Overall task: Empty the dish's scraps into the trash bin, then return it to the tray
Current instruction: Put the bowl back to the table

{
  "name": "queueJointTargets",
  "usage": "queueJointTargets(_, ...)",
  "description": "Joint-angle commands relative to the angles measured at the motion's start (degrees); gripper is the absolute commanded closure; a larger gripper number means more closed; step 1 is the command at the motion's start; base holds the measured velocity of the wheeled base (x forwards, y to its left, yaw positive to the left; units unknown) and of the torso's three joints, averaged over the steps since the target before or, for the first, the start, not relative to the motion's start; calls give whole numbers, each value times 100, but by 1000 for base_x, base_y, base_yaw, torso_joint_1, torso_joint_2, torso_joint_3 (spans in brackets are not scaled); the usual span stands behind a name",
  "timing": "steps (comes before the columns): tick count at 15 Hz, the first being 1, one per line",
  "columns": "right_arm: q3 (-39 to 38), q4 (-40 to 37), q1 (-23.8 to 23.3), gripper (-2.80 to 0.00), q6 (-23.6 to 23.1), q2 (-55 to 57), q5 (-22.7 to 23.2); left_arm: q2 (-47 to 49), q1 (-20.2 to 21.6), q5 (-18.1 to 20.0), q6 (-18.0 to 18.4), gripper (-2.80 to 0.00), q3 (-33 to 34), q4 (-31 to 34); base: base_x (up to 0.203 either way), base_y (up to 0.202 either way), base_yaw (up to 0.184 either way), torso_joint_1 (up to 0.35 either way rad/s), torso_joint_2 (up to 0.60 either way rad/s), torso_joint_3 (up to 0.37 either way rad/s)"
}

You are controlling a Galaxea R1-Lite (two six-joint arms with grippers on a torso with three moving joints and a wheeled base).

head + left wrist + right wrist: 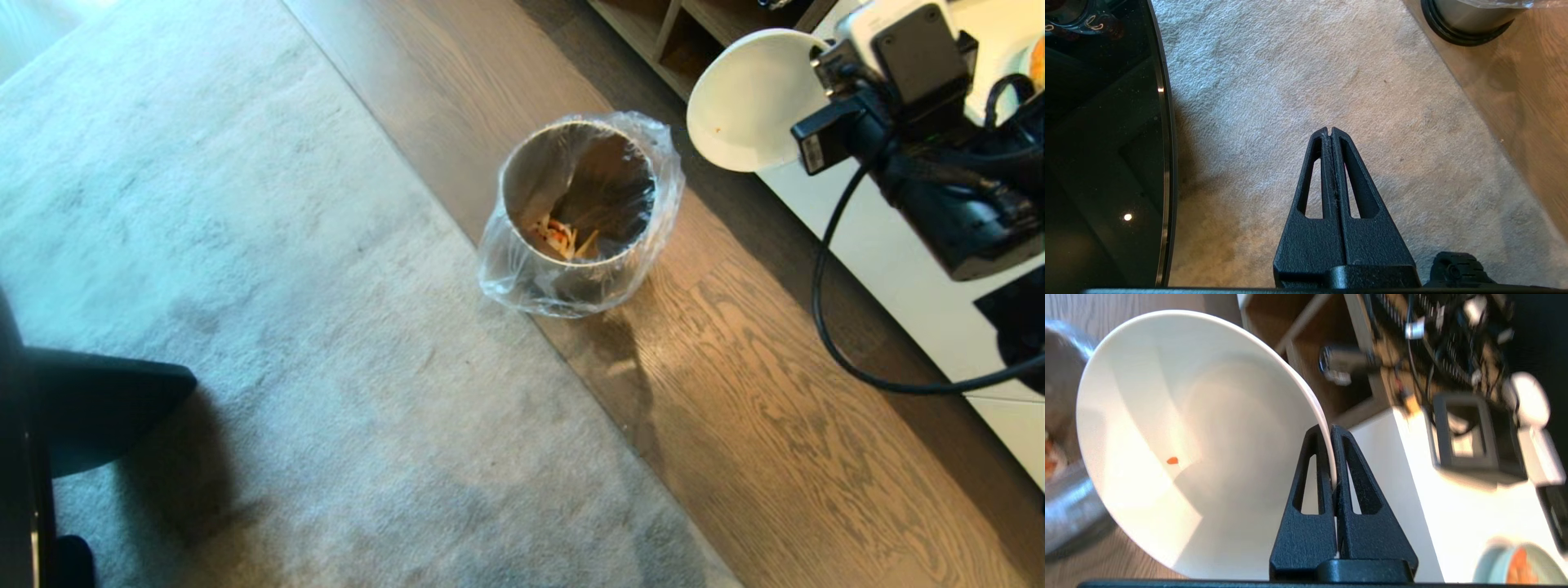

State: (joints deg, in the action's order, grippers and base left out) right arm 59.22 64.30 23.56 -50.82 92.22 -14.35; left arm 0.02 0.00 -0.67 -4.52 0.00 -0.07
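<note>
The white dish (747,98) hangs tilted on its side, up and to the right of the trash bin (522,175), with its opening facing the bin. My right gripper (1329,428) is shut on the dish's (1188,437) rim, one finger inside and one outside. The dish holds only an orange speck (1172,460). The scraps (562,237), orange and pale sticks, lie at the bottom of the bag-lined steel bin. My left gripper (1329,130) is parked shut over the carpet. A flat black corner (1012,327) lies on the white table; I cannot tell whether it is the tray.
The bin stands on wooden floor (735,408) at the edge of a grey carpet (245,286). A white table (898,269) and wooden shelves (678,33) are at the right. A pale-teal plate (1515,563) sits on the table. A dark glass tabletop (1106,163) borders the left gripper.
</note>
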Motion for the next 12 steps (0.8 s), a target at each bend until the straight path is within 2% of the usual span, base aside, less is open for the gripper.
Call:
queueJointTargets(1, -125, -868, -328, 0, 381, -637, -27, -2, 0, -3, -5, 0, 0, -1, 0, 0, 0, 0, 0, 0)
queueJointTargets(3, -311, -1454, -465, 0, 694, -880, -24, -2, 0, -3, -5, 0, 0, -1, 0, 0, 0, 0, 0, 0)
queueJointTargets(6, -323, -1776, -571, 0, 928, -891, -24, -2, 0, -3, -5, 0, 0, -1, 0, 0, 0, 0, 0, 0)
queueJointTargets(8, -326, -2097, -818, 0, 1150, -898, -17, -2, 0, -3, -5, 0, 0, -1, 0, 0, 0, 0, 0, 0)
queueJointTargets(10, -381, -2683, -1157, 0, 1759, -953, 0, -2, 0, -3, -5, 0, 0, -1, 0, 0, 0, 0, 0, 0)
queueJointTargets(12, -893, -2882, -1463, 0, 2520, -1027, -13, -2, 0, -3, -5, 0, 0, -1, 0, 0, 0, 0, 0, 0)
